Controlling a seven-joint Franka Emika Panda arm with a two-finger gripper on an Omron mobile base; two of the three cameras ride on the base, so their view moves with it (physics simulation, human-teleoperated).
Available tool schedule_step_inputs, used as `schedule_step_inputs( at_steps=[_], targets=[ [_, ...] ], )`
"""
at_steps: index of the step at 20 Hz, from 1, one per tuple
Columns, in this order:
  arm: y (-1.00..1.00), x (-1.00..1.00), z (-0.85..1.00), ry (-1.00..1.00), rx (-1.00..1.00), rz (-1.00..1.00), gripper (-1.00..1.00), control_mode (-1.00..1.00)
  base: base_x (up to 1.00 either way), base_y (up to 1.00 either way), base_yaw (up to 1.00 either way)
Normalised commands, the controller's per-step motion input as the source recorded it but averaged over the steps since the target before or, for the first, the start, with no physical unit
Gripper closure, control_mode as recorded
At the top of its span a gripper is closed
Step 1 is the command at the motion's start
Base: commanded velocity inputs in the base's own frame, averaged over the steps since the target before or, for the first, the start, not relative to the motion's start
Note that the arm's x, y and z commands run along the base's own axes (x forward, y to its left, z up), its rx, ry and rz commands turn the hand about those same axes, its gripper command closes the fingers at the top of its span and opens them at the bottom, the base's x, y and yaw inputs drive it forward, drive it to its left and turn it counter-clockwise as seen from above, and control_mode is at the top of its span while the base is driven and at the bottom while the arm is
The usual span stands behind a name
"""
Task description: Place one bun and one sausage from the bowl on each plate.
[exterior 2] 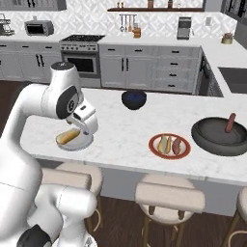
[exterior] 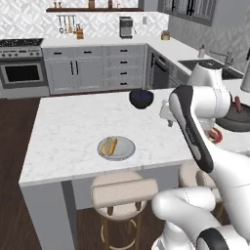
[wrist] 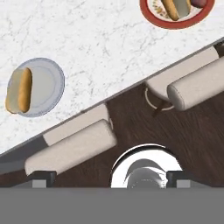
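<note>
Spanning a grey-cabinet kitchen, the white marble island counter [exterior 2: 125, 130] lies below the seemingly open, empty end effector [wrist: 107, 177].

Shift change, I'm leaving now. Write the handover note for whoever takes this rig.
Gripper: open, empty, raised above the island's edge.
Grey plate: one bun on it, no sausage.
Red-rimmed plate: has a bun and a sausage; done.
Dark grey bowl: one sausage leans on its rim.
Left: move that sausage from the bowl to the grey plate, beside the bun.
</note>
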Motion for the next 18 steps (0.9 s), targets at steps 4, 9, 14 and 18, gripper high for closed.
schedule_step_inputs(
  at_steps=[4,9,14,18],
  targets=[
    [0.00,0.00,0.00,0.00,0.00,0.00,-1.00,1.00,-0.82,-0.88,0.00],
    [0.00,0.00,0.00,0.00,0.00,0.00,-1.00,1.00,0.17,-1.00,0.00],
    [0.00,0.00,0.00,0.00,0.00,0.00,-1.00,1.00,0.57,-1.00,0.04],
    [0.00,0.00,0.00,0.00,0.00,0.00,-1.00,1.00,0.44,-1.00,0.05]
  ],
)
